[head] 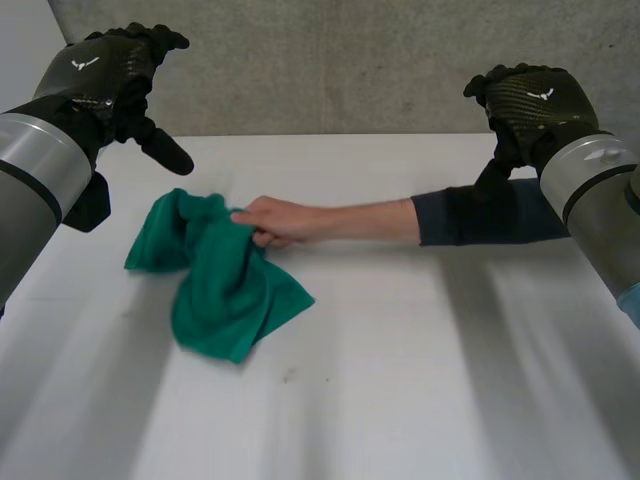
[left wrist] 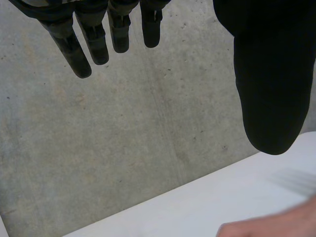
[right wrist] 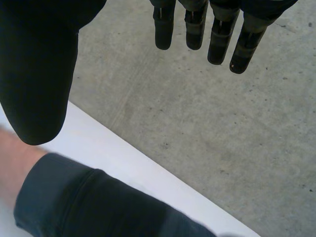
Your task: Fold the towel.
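Note:
A green towel (head: 215, 275) lies crumpled on the white table (head: 400, 400), left of the middle. A person's hand (head: 268, 221) grips its upper right part, the forearm (head: 370, 220) and dark sleeve (head: 480, 215) reaching in from the right. My left hand (head: 120, 75) hangs raised above the table's far left, up and to the left of the towel, its fingers (left wrist: 74, 52) straight and holding nothing. My right hand (head: 525, 100) is raised at the far right, above the person's sleeve (right wrist: 98, 207), its fingers (right wrist: 217, 44) straight and apart from the thumb, holding nothing.
A grey concrete wall (head: 330, 60) rises behind the table's far edge. The person's arm lies across the table between the towel and my right arm. A bit of the person's hand (left wrist: 276, 224) lies on the table beyond my left thumb.

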{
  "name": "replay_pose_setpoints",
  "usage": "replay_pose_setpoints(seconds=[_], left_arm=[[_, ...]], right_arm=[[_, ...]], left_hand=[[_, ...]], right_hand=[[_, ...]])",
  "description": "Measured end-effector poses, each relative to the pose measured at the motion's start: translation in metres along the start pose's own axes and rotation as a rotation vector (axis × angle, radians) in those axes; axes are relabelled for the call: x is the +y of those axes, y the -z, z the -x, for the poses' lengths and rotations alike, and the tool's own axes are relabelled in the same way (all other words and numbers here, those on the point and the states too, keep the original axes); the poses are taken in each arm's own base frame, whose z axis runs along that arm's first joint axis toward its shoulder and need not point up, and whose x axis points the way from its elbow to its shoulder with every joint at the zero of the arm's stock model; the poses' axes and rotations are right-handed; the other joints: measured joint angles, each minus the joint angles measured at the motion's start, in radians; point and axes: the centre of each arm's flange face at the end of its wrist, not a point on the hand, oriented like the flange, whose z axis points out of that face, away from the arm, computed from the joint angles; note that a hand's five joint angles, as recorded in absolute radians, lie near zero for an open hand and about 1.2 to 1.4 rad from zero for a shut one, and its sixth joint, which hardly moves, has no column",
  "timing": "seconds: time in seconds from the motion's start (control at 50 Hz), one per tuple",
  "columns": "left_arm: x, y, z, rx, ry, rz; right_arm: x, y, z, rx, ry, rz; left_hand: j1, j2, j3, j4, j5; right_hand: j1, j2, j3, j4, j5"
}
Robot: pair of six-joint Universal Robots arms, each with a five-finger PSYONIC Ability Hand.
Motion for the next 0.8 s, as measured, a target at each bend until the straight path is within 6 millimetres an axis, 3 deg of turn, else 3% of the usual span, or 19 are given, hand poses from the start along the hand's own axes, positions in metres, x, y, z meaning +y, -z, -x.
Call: replay_pose_setpoints(seconds=[0.5,0.7,0.8], left_arm=[[0.007,-0.004,0.000,0.000,-0.006,0.020],[0.044,0.000,-0.006,0.025,-0.126,0.208],[0.081,0.013,-0.021,0.084,-0.182,0.366]], right_arm=[[0.005,0.002,0.010,-0.028,0.044,0.013],[0.015,-0.001,0.015,-0.046,0.110,0.044],[0.025,-0.002,0.026,-0.080,0.185,0.068]], left_hand=[[0.000,0.000,0.000,0.000,0.000],[0.008,0.006,0.005,0.007,0.004],[0.086,0.068,0.055,0.072,0.059]], right_hand=[[0.000,0.000,0.000,0.000,0.000],[0.000,0.000,0.000,0.000,0.000],[0.000,0.000,0.000,0.000,0.000]])
